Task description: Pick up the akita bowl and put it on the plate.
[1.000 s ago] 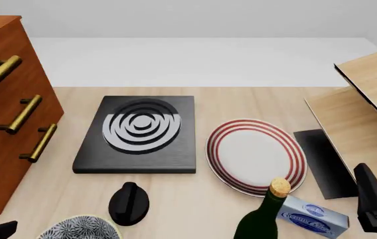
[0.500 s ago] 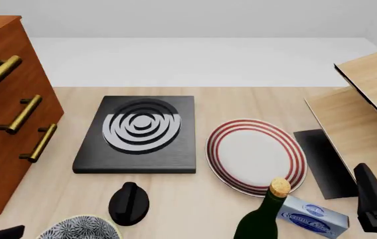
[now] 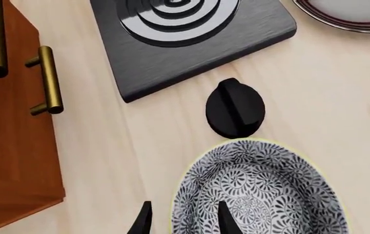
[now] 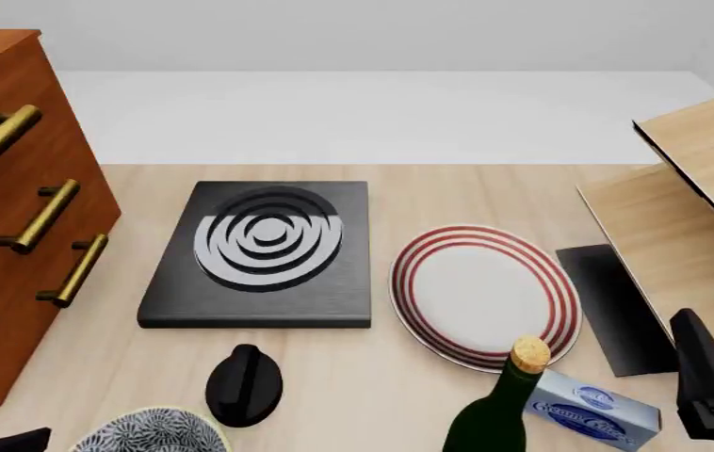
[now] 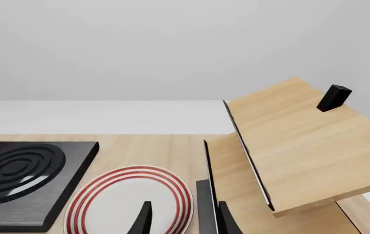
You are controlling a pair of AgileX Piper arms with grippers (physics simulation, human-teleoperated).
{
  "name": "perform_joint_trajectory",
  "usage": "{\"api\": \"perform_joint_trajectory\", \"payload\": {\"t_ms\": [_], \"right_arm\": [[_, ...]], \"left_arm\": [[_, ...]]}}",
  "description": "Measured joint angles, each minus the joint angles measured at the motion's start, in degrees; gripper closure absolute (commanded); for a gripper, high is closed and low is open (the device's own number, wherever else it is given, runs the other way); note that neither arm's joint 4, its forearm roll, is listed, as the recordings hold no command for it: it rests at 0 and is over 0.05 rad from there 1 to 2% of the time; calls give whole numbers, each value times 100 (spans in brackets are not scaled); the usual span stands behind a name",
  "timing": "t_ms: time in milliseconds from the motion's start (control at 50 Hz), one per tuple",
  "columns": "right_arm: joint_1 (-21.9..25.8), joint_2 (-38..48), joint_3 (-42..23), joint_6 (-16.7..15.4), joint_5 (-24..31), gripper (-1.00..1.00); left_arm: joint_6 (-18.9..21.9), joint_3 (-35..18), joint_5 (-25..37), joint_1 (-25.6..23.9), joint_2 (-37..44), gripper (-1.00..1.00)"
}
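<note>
Black-and-white floral pattern under a cream rim marks the deep round akita bowl (image 3: 260,192), which sits on the pale wooden table (image 3: 328,97) at the near left edge of the front view, just beside a black knob-shaped object (image 3: 235,108) and well apart from the flat white plate with red rings (image 4: 485,293). The left gripper (image 3: 183,220) hangs over the bowl's left wall, its fingers (image 3: 225,220) parted narrowly with the rim between their tips and nothing held yet. The step in hand appears to be the grasp: lower straight so one finger goes inside and one outside the wall, close firmly, then lift high enough to clear the knob. The right gripper (image 5: 183,219) is idle near the plate, fingers narrowly apart and empty.
</note>
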Motion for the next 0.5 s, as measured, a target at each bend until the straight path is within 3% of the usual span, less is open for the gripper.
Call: {"api": "perform_joint_trajectory", "payload": {"t_ms": [500], "right_arm": [[0,0,0,0,0,-100]], "left_arm": [[44,47,-120,106,0,-100]]}}
